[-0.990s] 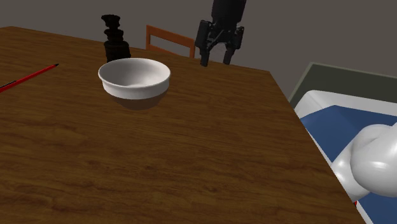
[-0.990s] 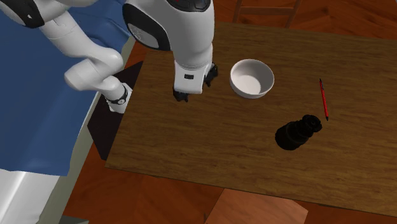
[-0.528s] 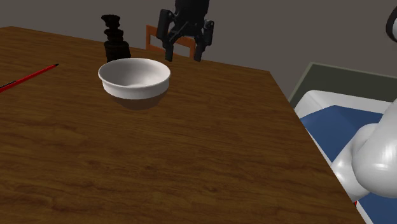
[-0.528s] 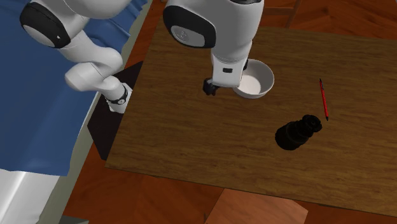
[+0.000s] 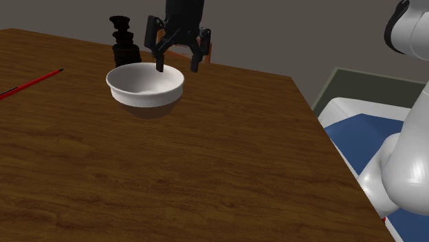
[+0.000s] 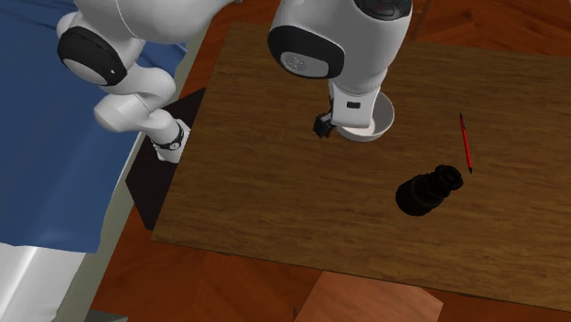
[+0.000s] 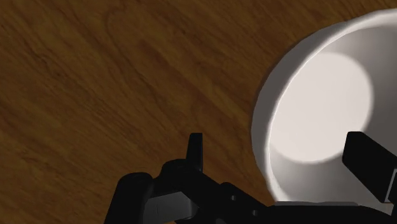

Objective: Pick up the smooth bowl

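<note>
now: gripper (image 5: pixel 177 67) spread wide, holding nothing, poised over one side of the white bowl (image 5: pixel 145 84). wrist view: one finger (image 7: pixel 195 151) hangs over the bare wood of the bench (image 7: pixel 95 83), the other over the bowl's hollow, with the rim between them; no contact seen. bowl sits upright on the bench, just below the gripper. past the bowl, well apart from the gripper: a black stacked object (image 5: pixel 124 41), then a red pen (image 5: pixel 31 82) lying flat.

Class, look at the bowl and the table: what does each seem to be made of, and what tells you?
Bowl: plain white, smooth, with a soft sheen; perhaps ceramic or plastic, the look leaves it open. Table: brown wood, shown by its streaked grain, lightly polished.
</note>
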Robot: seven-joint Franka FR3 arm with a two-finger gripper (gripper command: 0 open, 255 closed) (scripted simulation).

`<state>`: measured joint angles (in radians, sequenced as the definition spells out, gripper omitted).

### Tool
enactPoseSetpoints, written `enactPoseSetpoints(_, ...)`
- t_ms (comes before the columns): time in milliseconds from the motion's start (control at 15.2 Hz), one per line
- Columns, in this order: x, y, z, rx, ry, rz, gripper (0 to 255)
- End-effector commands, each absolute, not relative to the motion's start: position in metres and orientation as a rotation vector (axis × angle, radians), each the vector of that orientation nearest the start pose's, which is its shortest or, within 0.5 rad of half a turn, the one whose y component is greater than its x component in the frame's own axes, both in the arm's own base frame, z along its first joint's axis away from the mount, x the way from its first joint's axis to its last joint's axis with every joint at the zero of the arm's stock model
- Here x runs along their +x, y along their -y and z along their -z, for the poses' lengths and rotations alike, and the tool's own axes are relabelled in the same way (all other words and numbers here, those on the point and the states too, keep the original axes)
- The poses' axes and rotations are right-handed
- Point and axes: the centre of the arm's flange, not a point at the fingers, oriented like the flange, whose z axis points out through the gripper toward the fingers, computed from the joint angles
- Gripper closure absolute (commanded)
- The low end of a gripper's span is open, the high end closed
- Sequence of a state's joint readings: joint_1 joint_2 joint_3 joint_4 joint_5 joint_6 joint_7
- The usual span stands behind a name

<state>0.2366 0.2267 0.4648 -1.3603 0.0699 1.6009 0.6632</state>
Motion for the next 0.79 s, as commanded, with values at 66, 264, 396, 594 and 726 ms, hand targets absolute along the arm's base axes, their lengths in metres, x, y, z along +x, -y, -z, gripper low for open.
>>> enactPoseSetpoints(66, 0.4902, -0.3802, -0.5915, -2.982, 0.037, -0.116, 0)
enactPoseSetpoints(264, 0.4901, -0.3801, -0.5886, -2.982, 0.037, -0.116, 255)
enactPoseSetpoints(396, 0.4901, -0.38, -0.5888, -2.982, 0.037, -0.116, 255)
enactPoseSetpoints(594, 0.4901, -0.38, -0.5888, -2.982, 0.037, -0.116, 255)
enactPoseSetpoints(726, 0.4902, -0.38, -0.5887, -2.982, 0.037, -0.116, 255)
